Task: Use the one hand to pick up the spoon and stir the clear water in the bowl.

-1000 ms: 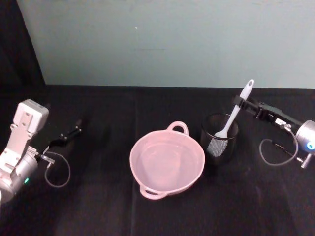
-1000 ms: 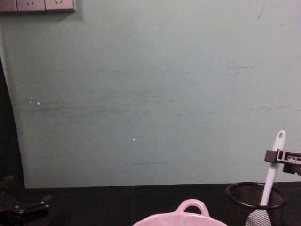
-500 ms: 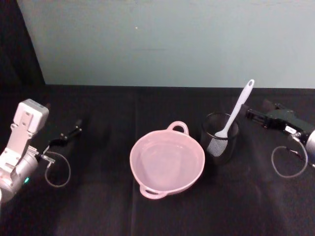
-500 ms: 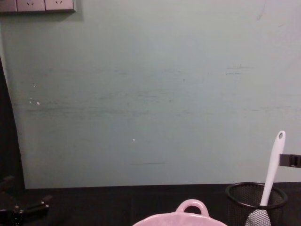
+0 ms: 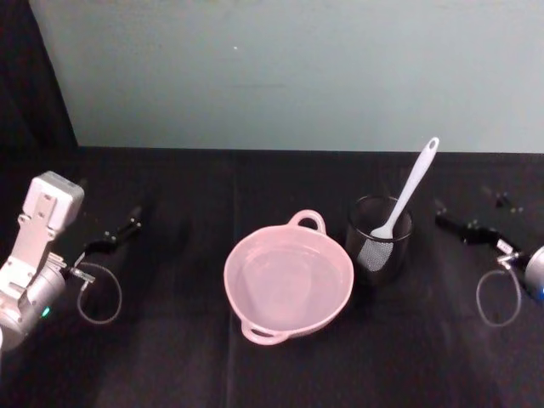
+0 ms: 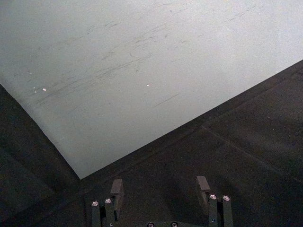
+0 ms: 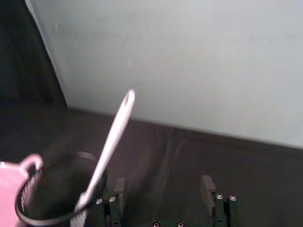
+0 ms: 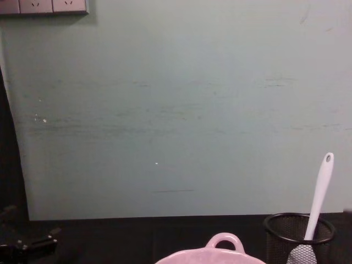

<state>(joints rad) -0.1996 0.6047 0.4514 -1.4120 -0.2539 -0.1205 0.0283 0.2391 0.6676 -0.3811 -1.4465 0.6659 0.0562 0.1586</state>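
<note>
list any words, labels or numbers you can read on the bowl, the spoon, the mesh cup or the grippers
None can be read.
Bowl, spoon, mesh cup: no print shows.
Right gripper: a small pale patch near its wrist, too small to read.
Left gripper: no label shows.

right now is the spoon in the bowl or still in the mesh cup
In the mesh cup: the spoon leans inside it, head down, beside the pink bowl.
</note>
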